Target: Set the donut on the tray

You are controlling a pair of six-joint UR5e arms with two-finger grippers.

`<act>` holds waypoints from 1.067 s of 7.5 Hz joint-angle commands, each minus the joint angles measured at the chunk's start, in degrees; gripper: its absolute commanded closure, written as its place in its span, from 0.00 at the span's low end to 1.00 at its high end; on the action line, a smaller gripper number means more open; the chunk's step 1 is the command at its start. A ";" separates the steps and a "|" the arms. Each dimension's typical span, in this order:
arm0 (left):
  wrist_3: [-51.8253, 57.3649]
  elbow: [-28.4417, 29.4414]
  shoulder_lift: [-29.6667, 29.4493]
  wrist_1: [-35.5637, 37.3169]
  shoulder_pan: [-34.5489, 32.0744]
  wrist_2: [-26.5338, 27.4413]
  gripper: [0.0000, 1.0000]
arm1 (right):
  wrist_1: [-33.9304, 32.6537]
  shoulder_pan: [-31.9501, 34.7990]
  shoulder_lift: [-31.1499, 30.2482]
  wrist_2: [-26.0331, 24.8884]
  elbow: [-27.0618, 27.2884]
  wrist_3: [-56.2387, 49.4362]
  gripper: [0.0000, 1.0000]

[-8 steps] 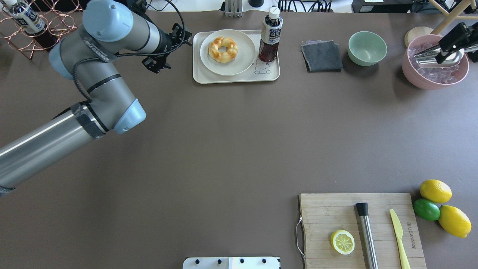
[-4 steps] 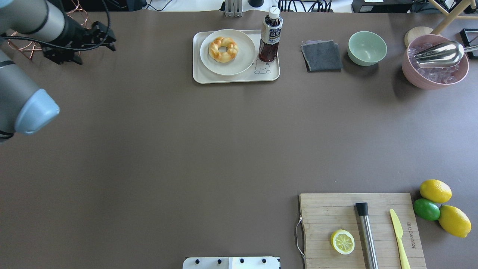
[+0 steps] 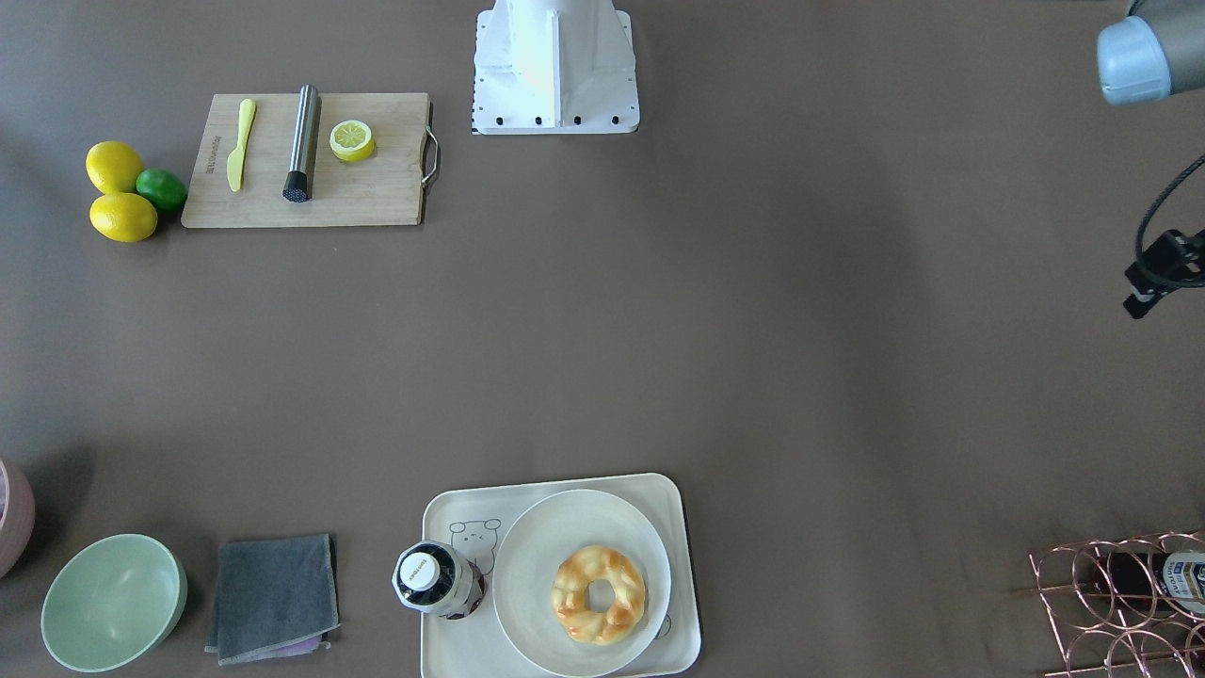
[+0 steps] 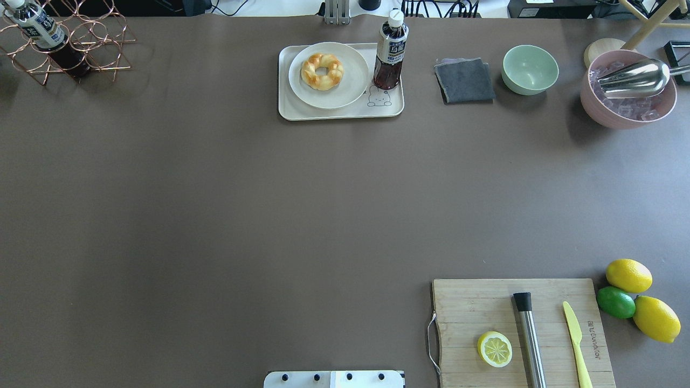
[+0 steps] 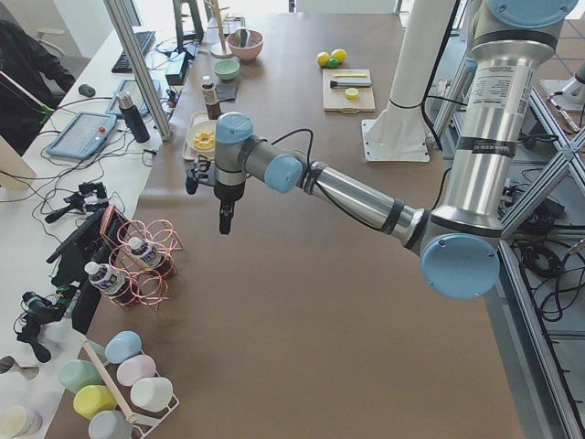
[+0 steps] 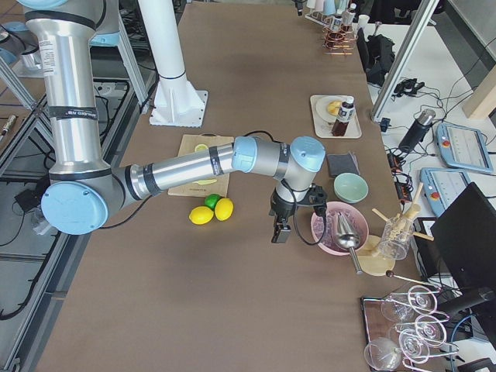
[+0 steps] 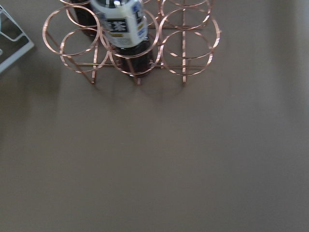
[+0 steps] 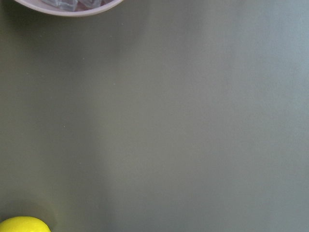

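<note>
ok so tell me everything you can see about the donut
The donut is a golden-brown braided ring with glossy toasted patches and a small centre hole. It lies flat on a round white plate that sits on the cream tray, far from the robot's base. Only the plate touches it; the bottle stands apart beside the plate.

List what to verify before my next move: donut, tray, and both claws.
1. Donut rests on the round plate: ok.
2. Plate sits inside the tray: ok.
3. Bottle upright on the tray beside the plate: ok.
4. Left claw clear of the tray: ok.
5. Right claw clear of the tray, near the pink bowl: ok.
6. Claws open or shut: cannot tell.
</note>
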 commanded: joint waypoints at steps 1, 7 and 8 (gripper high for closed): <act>23.66 4.98 2.45 9.34 -9.15 -1.23 0.02 | 6.41 0.89 -2.00 -0.16 -4.55 -0.18 0.00; 30.86 4.81 8.60 8.87 -16.38 -3.34 0.02 | 20.79 1.69 -1.31 1.68 -15.13 0.17 0.00; 31.03 4.82 8.68 8.86 -16.38 -3.43 0.02 | 20.79 1.69 -1.31 1.68 -14.95 0.26 0.00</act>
